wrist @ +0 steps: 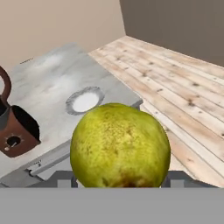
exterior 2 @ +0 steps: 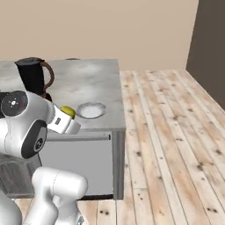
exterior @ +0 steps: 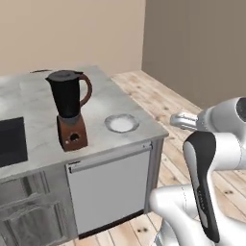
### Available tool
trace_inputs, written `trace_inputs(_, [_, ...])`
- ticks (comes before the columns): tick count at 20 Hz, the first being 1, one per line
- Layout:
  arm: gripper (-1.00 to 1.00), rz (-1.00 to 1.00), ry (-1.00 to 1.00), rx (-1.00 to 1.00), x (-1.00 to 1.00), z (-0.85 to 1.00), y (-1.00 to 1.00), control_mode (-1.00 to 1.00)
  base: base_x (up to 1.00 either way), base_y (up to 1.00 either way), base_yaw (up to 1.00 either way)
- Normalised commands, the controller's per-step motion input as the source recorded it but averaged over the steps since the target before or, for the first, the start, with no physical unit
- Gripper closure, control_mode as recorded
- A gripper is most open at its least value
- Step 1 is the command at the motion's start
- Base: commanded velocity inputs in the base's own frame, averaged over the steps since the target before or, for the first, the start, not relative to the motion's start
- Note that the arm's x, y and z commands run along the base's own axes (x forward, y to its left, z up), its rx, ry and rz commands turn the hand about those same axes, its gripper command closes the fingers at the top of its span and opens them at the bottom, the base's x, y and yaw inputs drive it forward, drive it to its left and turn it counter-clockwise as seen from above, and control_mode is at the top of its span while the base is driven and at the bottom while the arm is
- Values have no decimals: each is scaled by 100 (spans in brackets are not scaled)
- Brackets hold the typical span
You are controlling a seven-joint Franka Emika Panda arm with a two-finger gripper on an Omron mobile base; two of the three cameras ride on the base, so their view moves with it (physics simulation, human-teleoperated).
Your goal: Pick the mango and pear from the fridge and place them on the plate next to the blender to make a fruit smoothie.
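Step in hand, by my read: carry leg of the job. A yellow-green fruit (wrist: 120,146) sits in the claw (wrist: 120,181) and is being brought toward the counter (exterior: 43,96). Looks more like the pear than the mango (speckled, greenish skin), but shape is foreshortened in the hand view so can't be sure.

Plate (exterior: 121,123) lies on the counter's front right corner, just beside the blender (exterior: 70,110), apart from it, not touching. Plate looks bare, no fruit on it, so neither drop is done as far as plate shows. Fridge isn't among what I can point to here.

Claw: jaws partly shut, gripping the fruit from both sides; dark finger bits peek out either side at the fruit's base in the hand view. In the right base view the fruit's yellow top shows at the wrist end, w/ the arm short of the counter edge, plate beyond and a bit to the right.

Next move prob calls for: reach fwd over the counter edge, centre fruit above the plate, lower til it's close to the plate, then open. Watch-outs: round fruit could roll off a shallow plate if let go high or off-centre; keep wrist clear of blender handle (exterior: 86,89) on the way in; plate sits near the counter corner, so overshoot risks the floor
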Motion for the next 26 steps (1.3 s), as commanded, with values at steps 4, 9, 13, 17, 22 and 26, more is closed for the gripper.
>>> trace_inputs(4, [100, 0, 0, 0, 0, 0, 0, 100, 44, -83, 60])
trace_inputs(9, [100, 0, 0, 0, 0, 0, 0, 100, 54, -61, 43])
trace_inputs(13, [100, 0, 0, 0, 0, 0, 0, 100, 88, -16, 19])
trace_inputs(17, [100, 4, 25, 1, 25, -23, 0, -100, 32, 0, 3])
trace_inputs(22, [100, 13, 54, 8, 92, -94, 0, -100, 0, 0, 0])
trace_inputs(26, [100, 20, 15, 5, 100, -67, 0, -100, 0, 0, 0])
